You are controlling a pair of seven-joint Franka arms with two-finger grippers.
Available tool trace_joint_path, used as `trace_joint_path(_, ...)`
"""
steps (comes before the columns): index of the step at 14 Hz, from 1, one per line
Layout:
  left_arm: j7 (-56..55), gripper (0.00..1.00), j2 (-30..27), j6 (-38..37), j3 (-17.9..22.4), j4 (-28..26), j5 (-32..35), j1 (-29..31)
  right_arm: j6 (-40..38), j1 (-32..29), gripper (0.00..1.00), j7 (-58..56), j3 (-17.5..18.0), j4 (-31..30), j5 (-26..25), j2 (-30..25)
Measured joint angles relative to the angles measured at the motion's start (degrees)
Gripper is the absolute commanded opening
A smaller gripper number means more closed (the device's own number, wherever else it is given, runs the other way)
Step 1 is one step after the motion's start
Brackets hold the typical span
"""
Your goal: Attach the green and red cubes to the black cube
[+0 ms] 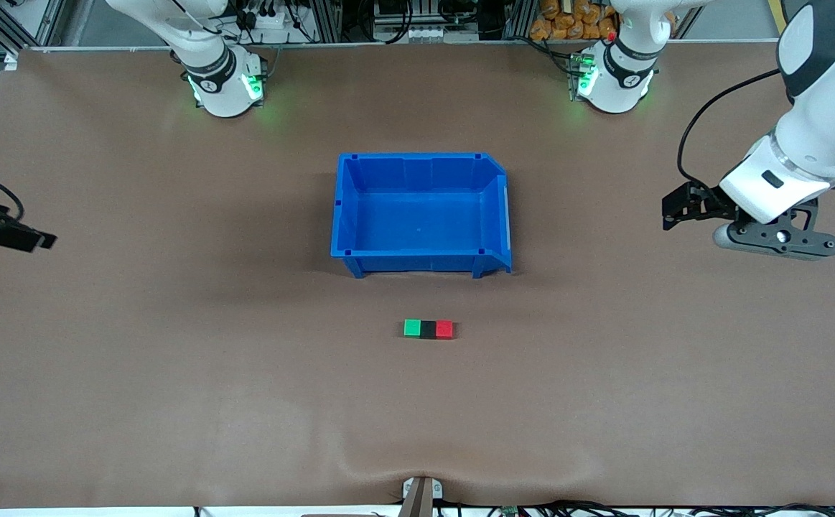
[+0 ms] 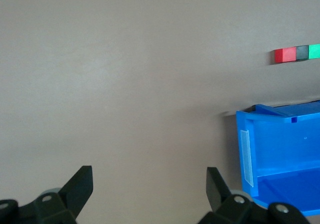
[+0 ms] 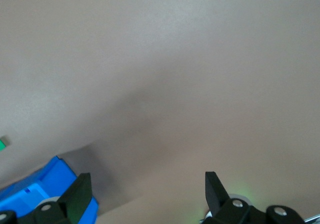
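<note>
The green cube, black cube and red cube lie in one touching row on the brown table, black in the middle, nearer to the front camera than the blue bin. My left gripper hangs open and empty over bare table at the left arm's end. Its wrist view shows the red cube, black cube and green cube far off. My right gripper, open and empty, hangs over the right arm's end; a green cube sliver shows there.
An empty blue bin stands mid-table, farther from the front camera than the cubes; it also shows in the left wrist view and the right wrist view. Both arm bases stand along the table edge farthest from the front camera.
</note>
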Motion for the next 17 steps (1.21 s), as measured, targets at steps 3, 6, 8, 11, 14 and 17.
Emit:
trace_joint_path(3, 1.55, 1.00, -0.59, -2.73, 4.11, 0.11, 0.00, -2.20, -1.34, 2.04, 1.00, -7.52, -4.60, -2.10, 0.00, -4.09)
trace_joint_path(6, 1.88, 1.00, -1.33, -3.94, 12.44, 0.25, 0.00, -9.62, -1.40, 3.19, 1.00, -10.52, -6.25, -6.10, 0.00, -8.62)
trace_joint_path(8, 1.88, 1.00, -2.33, -5.21, 13.32, 0.39, 0.00, -10.58, -1.39, 3.20, 1.00, -11.31, -6.57, -8.23, -0.01, -11.30)
trace_joint_path(11, 1.76, 1.00, -3.26, -6.11, 13.20, 0.75, 0.00, -11.12, -1.19, 3.07, 1.00, -11.57, -6.86, -11.05, -0.02, -14.26)
trace_joint_path(14, 1.73, 1.00, -3.42, -9.54, 13.18, 2.88, -0.11, -11.31, -0.22, 2.91, 1.00, -11.60, -6.84, -13.75, -0.05, -16.39)
trace_joint_path(17, 1.73, 1.00, -3.59, -11.10, 13.20, 3.53, -0.15, -11.33, -0.12, 1.30, 1.00, -11.59, -4.17, -15.30, -1.18, -18.55)
